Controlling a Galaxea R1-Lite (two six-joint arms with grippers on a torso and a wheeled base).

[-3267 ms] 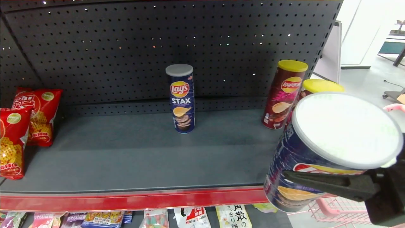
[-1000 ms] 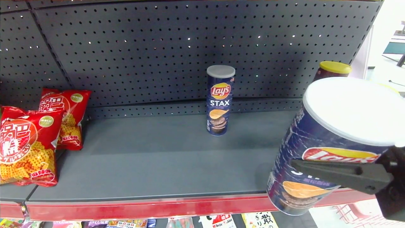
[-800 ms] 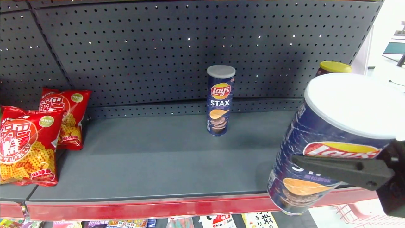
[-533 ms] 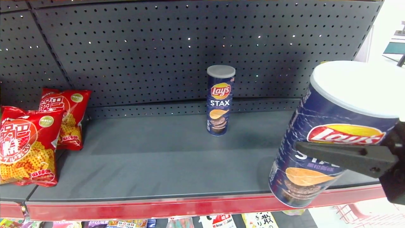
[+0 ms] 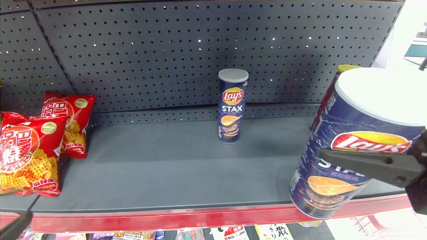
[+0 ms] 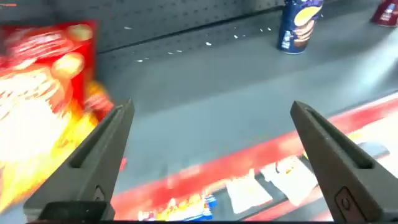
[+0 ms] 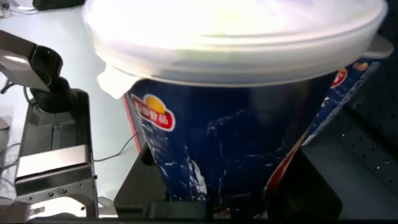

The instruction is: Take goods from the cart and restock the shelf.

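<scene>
My right gripper (image 5: 348, 157) is shut on a blue chip can (image 5: 337, 126) with a white lid, held slightly tilted over the right front edge of the grey shelf (image 5: 160, 173). The right wrist view has that can (image 7: 249, 137) close up between the dark fingers (image 7: 140, 186). A matching blue can (image 5: 232, 106) stands upright at the back middle of the shelf. My left gripper (image 6: 211, 162) is open with nothing in it, low before the shelf's red front lip (image 6: 249, 168); a fingertip (image 5: 13, 226) shows at the lower left.
Two red snack bags (image 5: 30, 146) lean at the shelf's left end. A maroon can with a yellow lid (image 5: 328, 91) stands at the back right, mostly hidden by the held can. Bare shelf lies between the bags and the standing can. Packets (image 5: 230, 233) hang below.
Early on the camera shifted, so the shelf sits further right in the picture. Over the last second the held can rose and edged right. A left fingertip has appeared at the lower left.
</scene>
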